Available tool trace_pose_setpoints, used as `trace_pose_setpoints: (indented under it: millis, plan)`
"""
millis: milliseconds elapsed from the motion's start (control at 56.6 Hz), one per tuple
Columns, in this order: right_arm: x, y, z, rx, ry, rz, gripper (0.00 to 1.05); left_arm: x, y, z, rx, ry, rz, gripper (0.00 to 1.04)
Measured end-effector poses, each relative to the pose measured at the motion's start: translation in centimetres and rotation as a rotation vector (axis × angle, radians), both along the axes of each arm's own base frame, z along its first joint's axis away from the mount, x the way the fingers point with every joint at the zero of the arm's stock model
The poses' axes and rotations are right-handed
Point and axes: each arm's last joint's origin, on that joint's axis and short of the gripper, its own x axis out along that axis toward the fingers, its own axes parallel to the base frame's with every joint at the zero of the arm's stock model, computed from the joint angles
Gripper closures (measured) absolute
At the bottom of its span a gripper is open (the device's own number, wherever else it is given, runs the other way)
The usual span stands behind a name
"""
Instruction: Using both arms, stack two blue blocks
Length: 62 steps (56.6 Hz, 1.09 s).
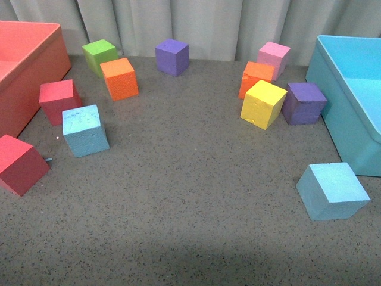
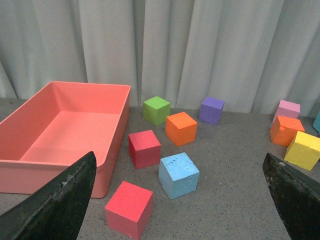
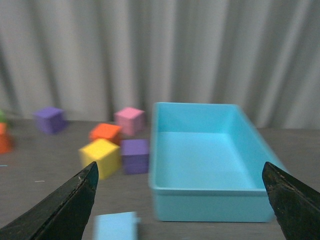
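One blue block [image 1: 86, 130] with a dimpled top sits at the left of the table, and the left wrist view shows it as the blue block [image 2: 178, 175] ahead between the spread fingers. The other blue block [image 1: 332, 190] lies at the front right, close to the turquoise bin; the right wrist view catches its top edge, a blurred blue block [image 3: 116, 226], low between the fingers. No arm appears in the front view. My left gripper [image 2: 182, 205] is open and holds nothing. My right gripper [image 3: 182, 205] is open too, facing the bin.
A salmon-red bin [image 1: 27, 65] stands at the left edge and a turquoise bin [image 1: 351, 107] at the right. Red cubes [image 1: 21, 164], orange [image 1: 119, 78], green [image 1: 99, 56], purple [image 1: 172, 56], pink [image 1: 273, 58] and yellow [image 1: 262, 103] cubes are scattered along the back and sides.
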Motion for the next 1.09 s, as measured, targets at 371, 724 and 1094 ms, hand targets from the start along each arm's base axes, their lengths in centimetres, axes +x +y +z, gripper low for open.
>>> trace_pose_setpoints:
  millis: [371,724,1094]
  plan:
    - [7.2,0.4,0.4,-0.073,0.515,-0.029,0.09,0.0,0.0,0.0,0.0,0.0,0.0,0.07]
    - [14.9,2.6,-2.9,0.125,0.928,0.077,0.09,0.0,0.0,0.0,0.0,0.0,0.0,0.07]
    - [18.4,4.6,-5.8,0.126,1.126,0.064,0.09,0.0,0.0,0.0,0.0,0.0,0.0,0.07]
